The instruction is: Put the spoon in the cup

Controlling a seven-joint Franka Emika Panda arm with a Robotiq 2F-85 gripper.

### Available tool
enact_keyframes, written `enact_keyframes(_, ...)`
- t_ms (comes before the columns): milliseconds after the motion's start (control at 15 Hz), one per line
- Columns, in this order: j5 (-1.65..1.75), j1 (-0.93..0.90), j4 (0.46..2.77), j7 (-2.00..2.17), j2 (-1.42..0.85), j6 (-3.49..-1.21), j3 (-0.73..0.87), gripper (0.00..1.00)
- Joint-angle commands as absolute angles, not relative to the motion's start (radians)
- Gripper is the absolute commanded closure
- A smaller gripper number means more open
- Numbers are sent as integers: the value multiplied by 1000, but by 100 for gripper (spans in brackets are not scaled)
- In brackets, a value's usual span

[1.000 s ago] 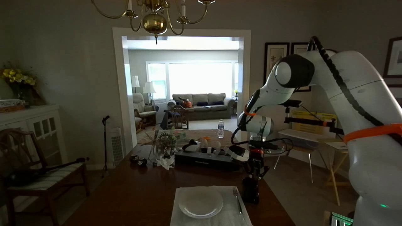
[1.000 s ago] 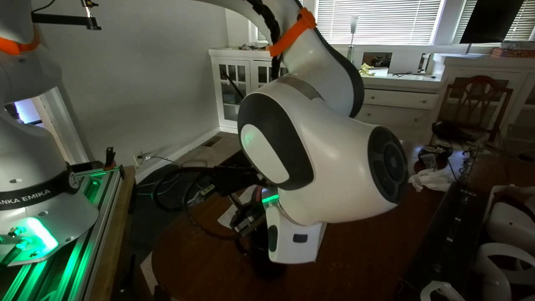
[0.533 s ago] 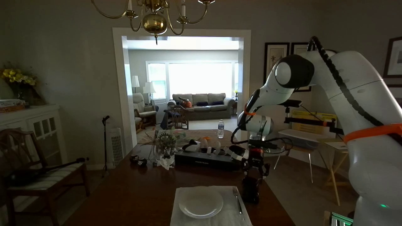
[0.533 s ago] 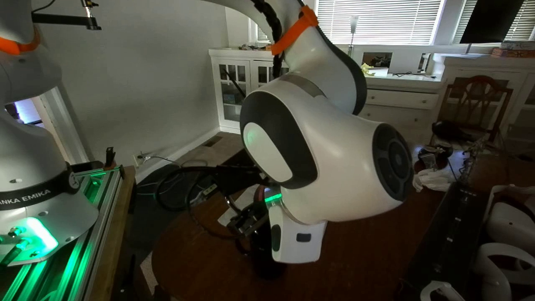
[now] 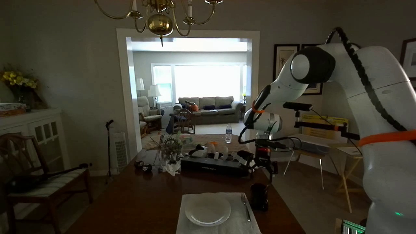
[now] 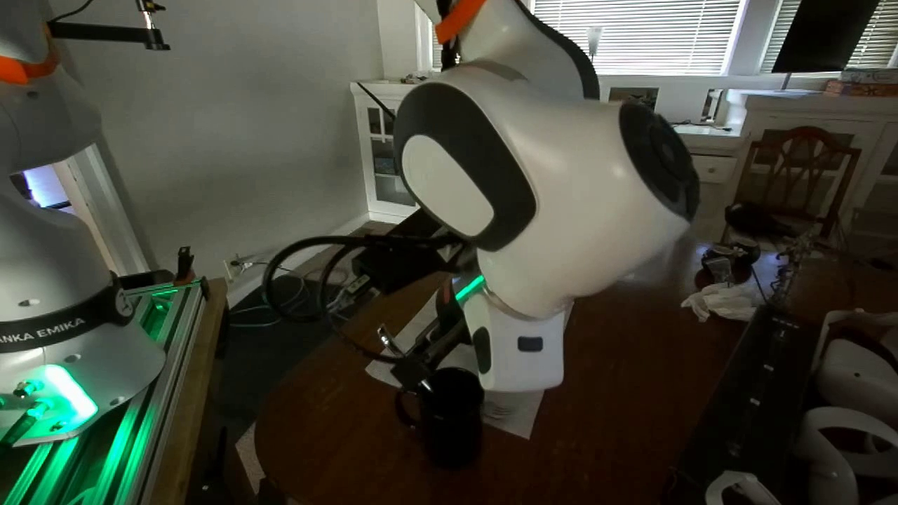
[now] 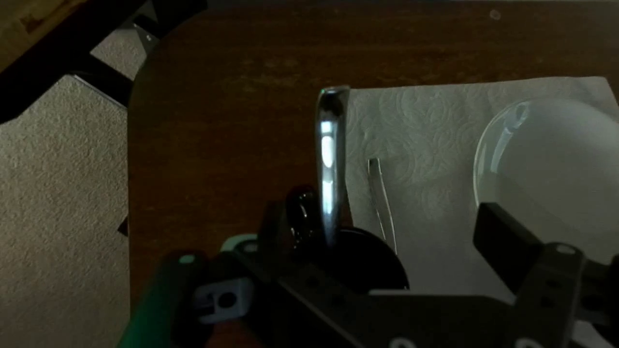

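Observation:
The dark cup (image 6: 452,428) stands upright on the wooden table, its handle to one side. The silvery spoon (image 7: 331,159) leans in the cup, its handle rising above the rim; its lower end is hidden in the dark interior. In an exterior view the spoon's handle (image 6: 388,340) shows beside the gripper's fingers. My gripper (image 7: 384,222) is open just above the cup, its fingers wide apart. The spoon stands near one finger (image 7: 273,224) and is not pinched. In an exterior view the dark cup (image 5: 259,197) sits below the gripper (image 5: 264,170).
A white plate (image 5: 208,211) and a fork (image 5: 246,208) lie on a paper towel (image 5: 234,226) beside the cup. Farther along the table are a long black box (image 5: 211,166), white pieces of equipment, a plant (image 5: 171,148) and a water bottle (image 5: 228,133).
My gripper has opened, letting go of the spoon, and the arm has risen from the cup, whose rim now shows. The cup has stayed in place.

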State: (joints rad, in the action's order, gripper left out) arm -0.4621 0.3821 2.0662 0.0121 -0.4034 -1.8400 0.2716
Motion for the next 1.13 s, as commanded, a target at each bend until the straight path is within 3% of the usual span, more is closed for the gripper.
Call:
enact_keyframes(0, -376, 323, 2194, 27, -250, -2011, 282, 0)
enact_keyframes(733, -132, 186, 2500, 239, 62, -2525, 203, 0)
enact_keyframes(1067, -110, 188, 2488, 250, 53, -2526, 186, 0)
